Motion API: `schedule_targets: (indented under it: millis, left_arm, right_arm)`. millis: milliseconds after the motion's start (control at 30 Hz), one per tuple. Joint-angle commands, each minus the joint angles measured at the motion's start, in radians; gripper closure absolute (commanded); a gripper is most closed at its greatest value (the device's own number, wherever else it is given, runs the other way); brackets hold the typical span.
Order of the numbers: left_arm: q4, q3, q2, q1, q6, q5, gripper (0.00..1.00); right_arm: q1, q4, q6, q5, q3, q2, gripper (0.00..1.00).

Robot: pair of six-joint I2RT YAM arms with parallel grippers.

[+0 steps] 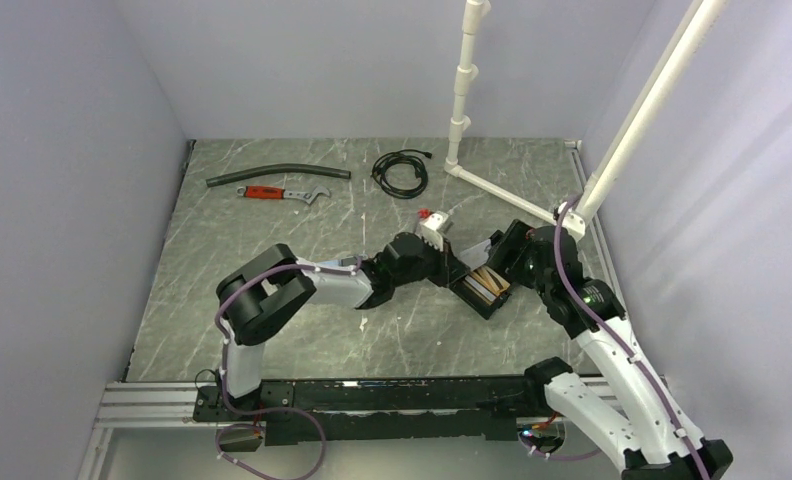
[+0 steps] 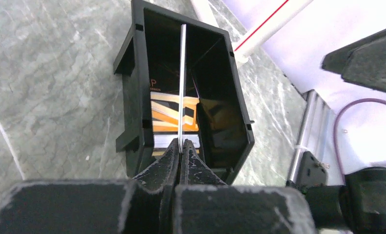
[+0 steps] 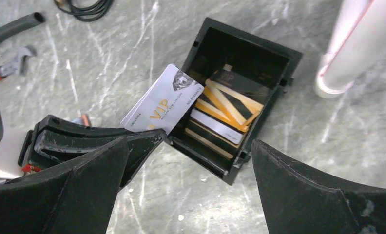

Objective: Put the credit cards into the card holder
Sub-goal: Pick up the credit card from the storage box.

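**Silver card about to go in, several already in holder**

The left gripper (image 2: 181, 146) has its jaws pinched tight on the near edge of a silver VIP card (image 3: 162, 102). The card stands on edge and reaches over the rim of the card holder (image 2: 132, 97), not yet in it. It is not released and not lying flat.

The holder sits on the surface (image 1: 272, 230), right of centre, between the two wrists. On its floor lie the loaded cards (image 3: 230, 105): black-and-gold striped ones and a white one, loosely overlapped and a bit askew.

The right gripper (image 3: 196, 195) hovers above the holder with its jaws spread wide and nothing in them.

Progress, as a judgement: most of the job looks done. What is left for this card is to push it down past the rim, let go and back the left arm out. No cards can be seen waiting elsewhere on the table.
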Motion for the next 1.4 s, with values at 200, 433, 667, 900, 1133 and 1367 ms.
schedule_targets:
  millis: [200,433,667,900,1133,1367]
  left_arm:
    - [0.184,-0.068,-0.098,0.11,-0.431,0.423,1.0]
    - [0.222,-0.017,-0.025,0.148,-0.619,0.589,1.0]
    - [0.249,0.004,0.029,0.156,-0.685,0.615,1.0]
    - [0.241,0.015,0.048,0.157,-0.692,0.604,1.0]
    - [0.262,0.044,0.079,0.156,-0.721,0.617,1.0]
    - [0.199,0.034,0.064,0.155,-0.679,0.621,1.0]
  right_arm:
    - [-0.293,0.331,0.066,-0.604,-0.248,-0.137,0.04]
    - [-0.63,0.507,0.112,-1.049,-0.405,-0.159,0.29]
    - [-0.688,0.485,0.058,-1.137,-0.382,-0.12,0.3]
    - [-0.69,0.451,0.034,-1.165,-0.367,-0.09,0.45]
    - [-0.69,0.431,0.041,-1.184,-0.365,-0.083,0.45]
    - [-0.69,0.302,-0.077,-1.086,-0.282,-0.071,0.45]
